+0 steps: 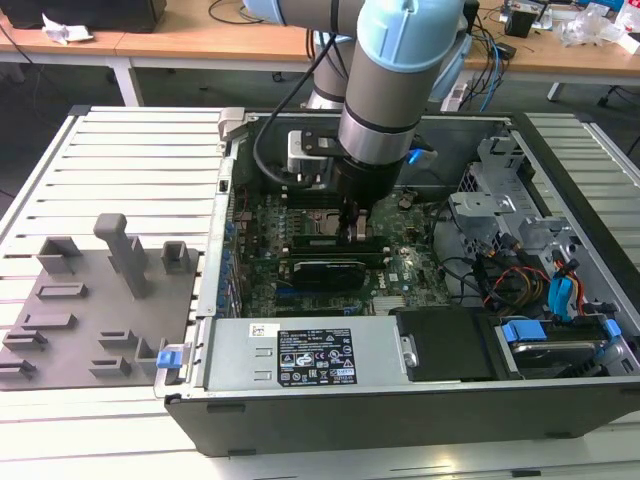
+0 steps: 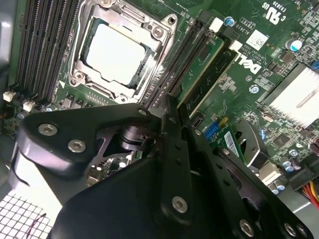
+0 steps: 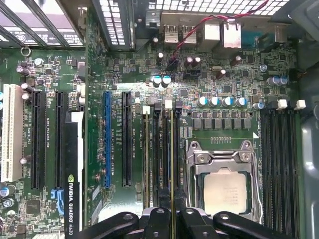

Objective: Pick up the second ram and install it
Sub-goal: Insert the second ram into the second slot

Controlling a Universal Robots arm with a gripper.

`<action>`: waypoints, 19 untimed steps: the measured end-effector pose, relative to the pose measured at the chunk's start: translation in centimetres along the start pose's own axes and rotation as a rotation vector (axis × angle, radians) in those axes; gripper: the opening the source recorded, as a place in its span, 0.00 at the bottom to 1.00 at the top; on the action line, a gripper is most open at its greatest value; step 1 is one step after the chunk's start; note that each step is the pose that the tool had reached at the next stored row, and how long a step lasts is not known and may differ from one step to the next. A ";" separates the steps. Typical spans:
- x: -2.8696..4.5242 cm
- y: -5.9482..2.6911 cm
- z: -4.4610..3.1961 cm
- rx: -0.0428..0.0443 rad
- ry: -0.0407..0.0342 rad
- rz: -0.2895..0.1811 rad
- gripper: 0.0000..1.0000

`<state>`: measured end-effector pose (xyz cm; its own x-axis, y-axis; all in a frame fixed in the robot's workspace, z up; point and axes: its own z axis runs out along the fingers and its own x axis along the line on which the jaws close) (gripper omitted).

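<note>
The big open black computer case [image 1: 400, 400] lies on its side on the slatted white bench [image 1: 130, 160], and the grey-and-blue robot arm [image 1: 390, 90] reaches straight down into the middle of it. Beside the case, toward the exterior view's left, sits the grey plastic holder tray [image 1: 90, 310] with its upright blocks (no stick stands in it that I can see).

Down inside, the green motherboard [image 3: 209, 74] fills the case floor, with the square silver processor socket [image 3: 224, 184] near the middle and a black graphics card [image 1: 330, 268] lying toward the power-supply edge of the case.

Now the black gripper [image 3: 172, 211]: its two fingers are drawn close together, pinching the thin green circuit-board stick, the second ram [image 3: 172, 164], by its long edge. In the first wrist view the stick shows edge-on as a thin line running out from between the fingertips, its long axis lined up with the black memory slots [image 3: 164, 149] just beside the socket. It sits right over one of those slots; whether it is touching or already partly in, I cannot tell.

In the second wrist view another green memory stick [image 2: 209, 69] is already seated in a neighbouring slot, close alongside. White end clips [image 3: 168, 103] mark the slot ends. More black slots [image 3: 281, 164] line the socket's far side.
</note>
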<state>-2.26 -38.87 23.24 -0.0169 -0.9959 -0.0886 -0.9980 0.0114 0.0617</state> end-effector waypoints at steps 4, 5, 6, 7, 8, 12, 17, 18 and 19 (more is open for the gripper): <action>0.05 0.05 0.49 0.0000 0.0001 0.000 0.14; 0.07 0.06 0.76 0.0000 0.0002 0.000 0.14; 0.07 0.06 0.77 0.0000 0.0002 0.000 0.14; 0.07 0.06 0.77 0.0001 0.0001 0.000 0.14; 0.07 0.06 0.77 0.0001 0.0000 0.000 0.14; 0.07 0.07 0.77 0.0001 0.0001 0.000 0.14; 0.09 0.28 0.91 -0.0001 0.0005 0.000 0.14; 0.09 0.28 0.99 -0.0002 0.0003 0.000 0.14; 0.06 0.23 1.09 -0.0003 0.0002 0.001 0.14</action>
<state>-2.56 -38.83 22.16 -0.0174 -0.9959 -0.0884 -0.9980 0.0120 0.0620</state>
